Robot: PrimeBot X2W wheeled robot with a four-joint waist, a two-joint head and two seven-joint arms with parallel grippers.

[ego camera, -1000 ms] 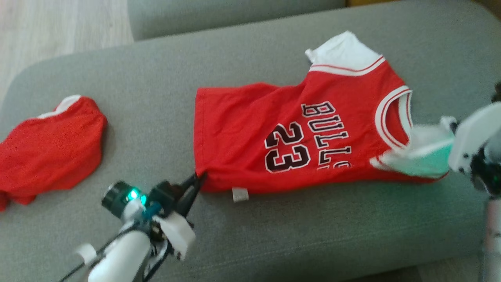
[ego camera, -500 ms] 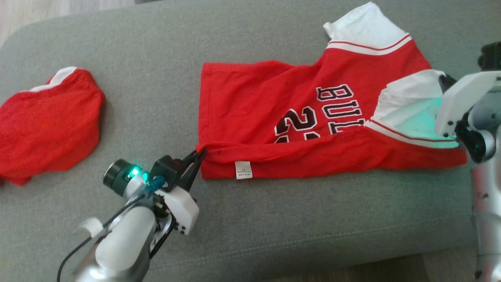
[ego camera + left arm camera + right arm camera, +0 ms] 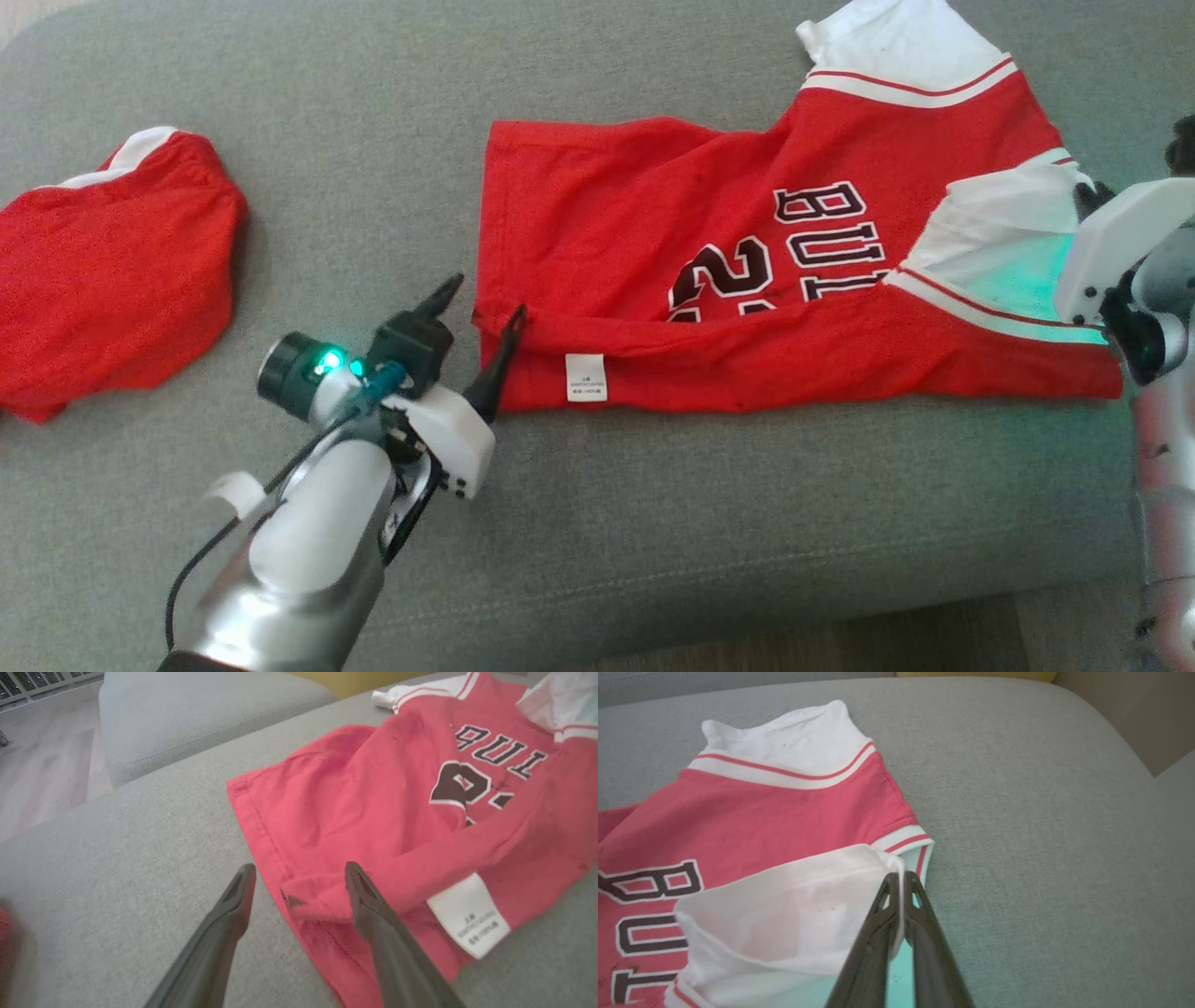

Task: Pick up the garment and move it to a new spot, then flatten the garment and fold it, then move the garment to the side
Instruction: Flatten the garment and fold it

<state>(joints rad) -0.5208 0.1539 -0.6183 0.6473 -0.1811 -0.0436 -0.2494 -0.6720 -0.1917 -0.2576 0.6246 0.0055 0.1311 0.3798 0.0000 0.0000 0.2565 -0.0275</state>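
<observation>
The garment (image 3: 653,233), a red "BULLS" jersey with white sleeves, lies on the grey sofa seat (image 3: 653,523). Its near long edge is folded up over the number, and a white care label (image 3: 585,377) shows. My left gripper (image 3: 487,296) is open at the jersey's near left corner. In the left wrist view the folded hem corner (image 3: 313,900) lies loose between the fingers of the left gripper (image 3: 300,868). My right gripper (image 3: 901,876) is shut on the edge of the white sleeve (image 3: 794,905), holding it folded over the red chest (image 3: 761,812), at the right (image 3: 1083,196).
A second red piece of clothing (image 3: 112,280) lies crumpled at the seat's left end. The seat's front edge runs along the bottom, with wooden floor (image 3: 934,644) below it. Another grey cushion (image 3: 187,714) and floor (image 3: 42,765) lie beyond.
My left gripper has opened and let go of the hem corner. The jersey's near edge has been carried up and folded over the number. The head camera has tilted down.
</observation>
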